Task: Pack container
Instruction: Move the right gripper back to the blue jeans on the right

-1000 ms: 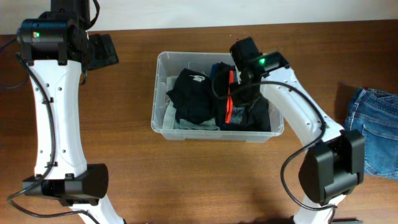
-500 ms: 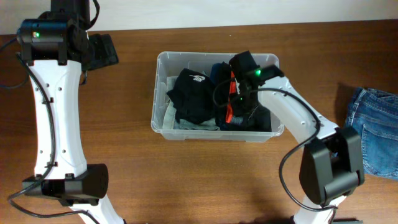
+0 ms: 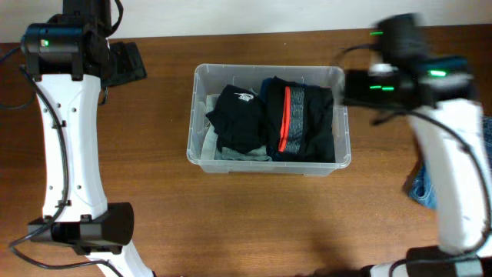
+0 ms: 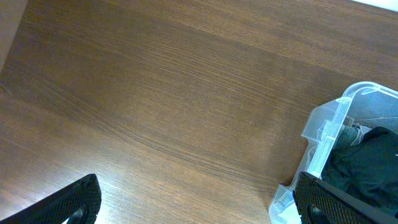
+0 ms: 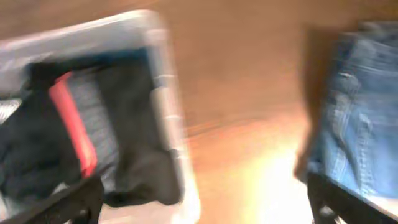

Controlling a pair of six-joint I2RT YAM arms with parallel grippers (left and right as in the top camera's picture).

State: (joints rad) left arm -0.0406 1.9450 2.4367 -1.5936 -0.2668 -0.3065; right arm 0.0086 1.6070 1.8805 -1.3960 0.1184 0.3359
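Note:
The clear container (image 3: 269, 69) sits mid-table. Inside it lie a folded black garment (image 3: 240, 115) on the left and a dark garment with a red stripe (image 3: 304, 123) on the right. My right gripper (image 3: 360, 86) is motion-blurred, raised by the container's right rim. In the right wrist view it (image 5: 205, 208) stands open and holds nothing, with the container wall (image 5: 165, 106) on its left and blue jeans (image 5: 360, 112) on its right. My left gripper (image 4: 199, 208) is open over bare wood at the far left (image 3: 127, 63), with the container's corner (image 4: 323, 134) beside its right finger.
Blue jeans (image 3: 419, 188) lie on the table at the right, mostly covered by my right arm. The wooden table (image 3: 254, 223) runs to a pale wall at the back. My left arm's white links stand along the left side.
My right gripper opened and let go of the red-striped garment, which now lies flat in the container. The right arm swung up and to the right, out of the container. The left arm stayed put.

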